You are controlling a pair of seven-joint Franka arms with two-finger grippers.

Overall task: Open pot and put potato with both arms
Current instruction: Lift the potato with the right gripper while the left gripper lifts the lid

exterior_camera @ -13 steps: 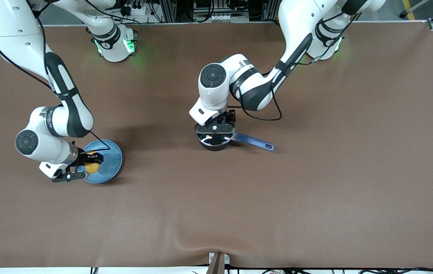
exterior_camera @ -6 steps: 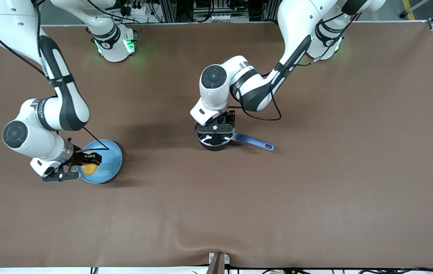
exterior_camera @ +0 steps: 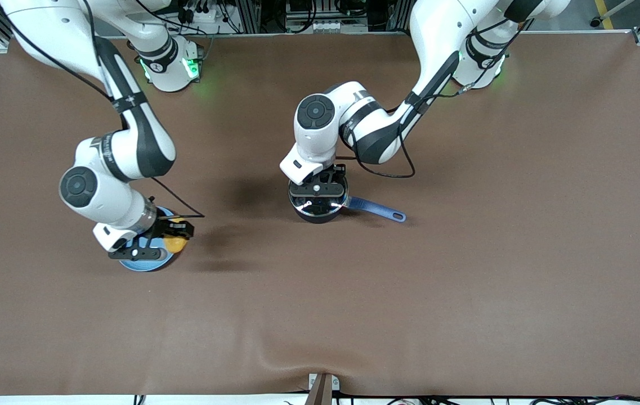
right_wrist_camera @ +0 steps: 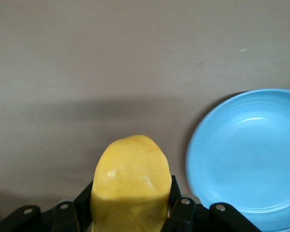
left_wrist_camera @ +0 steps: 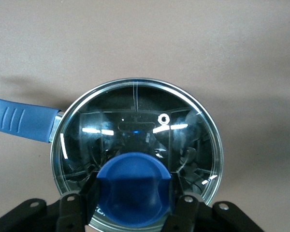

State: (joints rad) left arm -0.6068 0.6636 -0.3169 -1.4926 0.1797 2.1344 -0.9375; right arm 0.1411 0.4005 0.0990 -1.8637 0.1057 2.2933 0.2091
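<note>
The black pot [exterior_camera: 320,214] with its long blue handle [exterior_camera: 379,210] stands mid-table, the clear glass lid [left_wrist_camera: 135,125] on it. My left gripper [exterior_camera: 320,188] is down over the lid, shut on the blue knob [left_wrist_camera: 133,186], with a finger pressed to each side. My right gripper [exterior_camera: 170,239] is shut on the yellow potato [exterior_camera: 175,243], held up over the edge of the light-blue plate [exterior_camera: 148,263]. The right wrist view shows the potato [right_wrist_camera: 131,186] between the fingers, the plate [right_wrist_camera: 246,154] beside it.
The brown table cloth [exterior_camera: 466,281] is bare around the pot and plate. The pot handle points toward the left arm's end of the table. A small bracket [exterior_camera: 322,388] sits at the table's near edge.
My right gripper has lifted the potato off the plate and carried it toward the pot. My left gripper has just closed on the lid knob.
</note>
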